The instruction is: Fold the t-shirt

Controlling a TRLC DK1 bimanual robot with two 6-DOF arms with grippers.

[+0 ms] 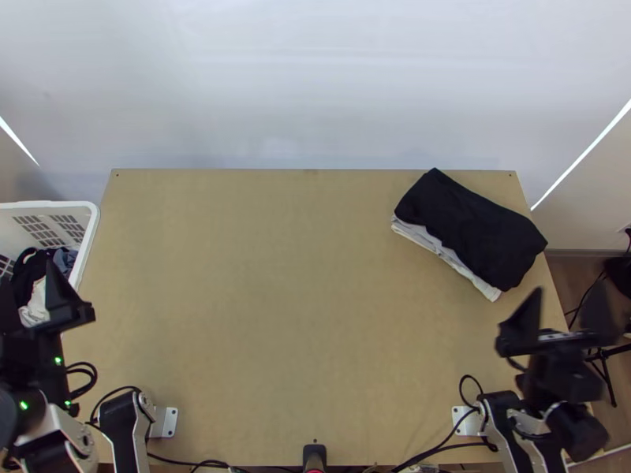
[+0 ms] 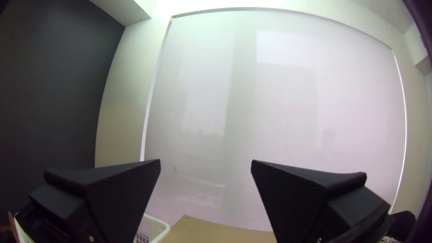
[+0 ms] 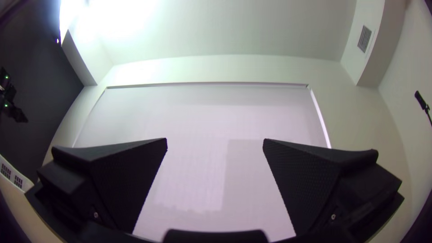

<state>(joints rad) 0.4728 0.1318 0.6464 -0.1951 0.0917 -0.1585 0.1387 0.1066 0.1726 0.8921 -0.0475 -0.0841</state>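
One basket (image 1: 88, 243), perhaps three stacked garments (image 1: 473, 229)

Folded black cloth (image 1: 473, 229), matt, near far right corner of smooth, matt, light wooden worktop (image 1: 268, 284). White slotted basket (image 1: 88, 235) by left edge: smooth plastic.

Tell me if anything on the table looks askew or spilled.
The stack looks slightly askew: pale cloth sticks out along one side under the black cloth, and it all lies aslant on the table. Nothing looks spilled.
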